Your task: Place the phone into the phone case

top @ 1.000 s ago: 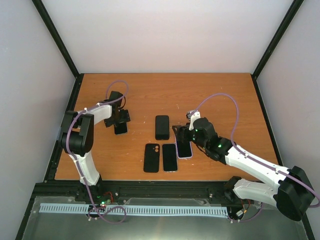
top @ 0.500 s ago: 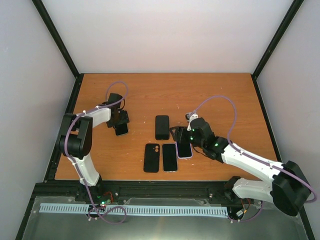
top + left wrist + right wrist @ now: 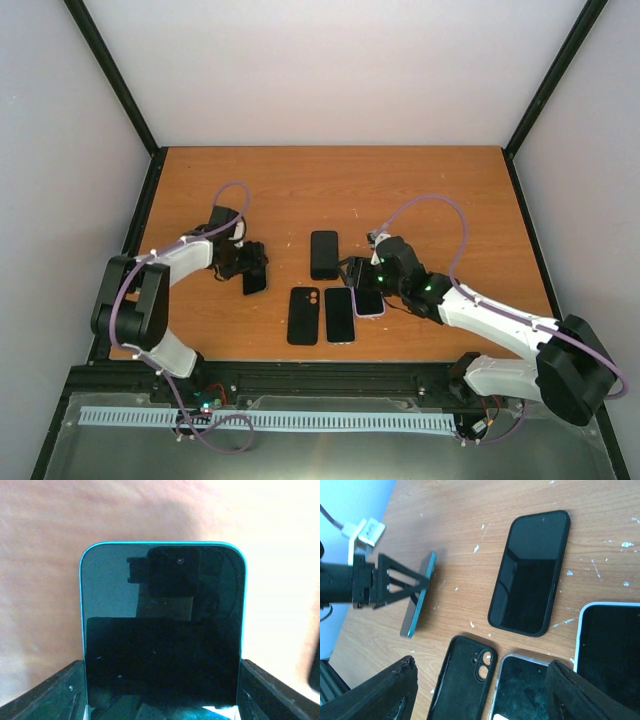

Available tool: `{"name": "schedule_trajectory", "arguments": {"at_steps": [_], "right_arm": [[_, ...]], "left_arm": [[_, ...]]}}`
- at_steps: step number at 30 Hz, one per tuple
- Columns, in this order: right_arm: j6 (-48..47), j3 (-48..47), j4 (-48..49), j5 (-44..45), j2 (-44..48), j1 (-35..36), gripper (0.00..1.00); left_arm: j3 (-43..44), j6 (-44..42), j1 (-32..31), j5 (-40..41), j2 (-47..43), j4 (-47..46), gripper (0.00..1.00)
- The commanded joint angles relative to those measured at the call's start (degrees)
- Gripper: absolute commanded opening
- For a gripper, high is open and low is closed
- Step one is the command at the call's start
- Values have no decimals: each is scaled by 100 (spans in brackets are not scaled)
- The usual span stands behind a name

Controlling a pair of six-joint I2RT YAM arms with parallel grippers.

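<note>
The left gripper (image 3: 250, 267) pinches the blue-edged phone (image 3: 415, 612), left of the empty black case (image 3: 303, 315); the right gripper (image 3: 358, 274) is spread.

From my remote desk I see the phone (image 3: 162, 605), cyan-rimmed with a dark glossy screen, clamped at one end in the left claw (image 3: 249, 266) and tipped only slightly at the left. I cannot tell whether it touches the bench (image 3: 420, 190). The phone case (image 3: 303, 315), black and empty, lies flat, hollow side up, camera cut-out at its far end, right of the phone and nearer.
</note>
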State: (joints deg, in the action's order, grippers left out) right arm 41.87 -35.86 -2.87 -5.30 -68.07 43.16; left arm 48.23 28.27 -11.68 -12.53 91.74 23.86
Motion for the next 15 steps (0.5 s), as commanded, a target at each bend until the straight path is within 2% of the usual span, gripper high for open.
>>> {"name": "schedule_trajectory", "arguments": {"at_steps": [1, 4, 9, 15], "right_arm": [[63, 120, -59, 204, 337, -1, 69], [75, 198, -81, 269, 485, 0, 69], [120, 266, -225, 284, 678, 0, 69], [173, 416, -348, 395, 955, 0, 68]], "left_arm": [[-266, 223, -322, -906, -660, 242, 58], [-497, 474, -638, -1360, -951, 107, 58], [-755, 1037, -1239, -1594, -1404, -183, 57], [-878, 1728, -2029, -1696, -1494, -701, 56]]}}
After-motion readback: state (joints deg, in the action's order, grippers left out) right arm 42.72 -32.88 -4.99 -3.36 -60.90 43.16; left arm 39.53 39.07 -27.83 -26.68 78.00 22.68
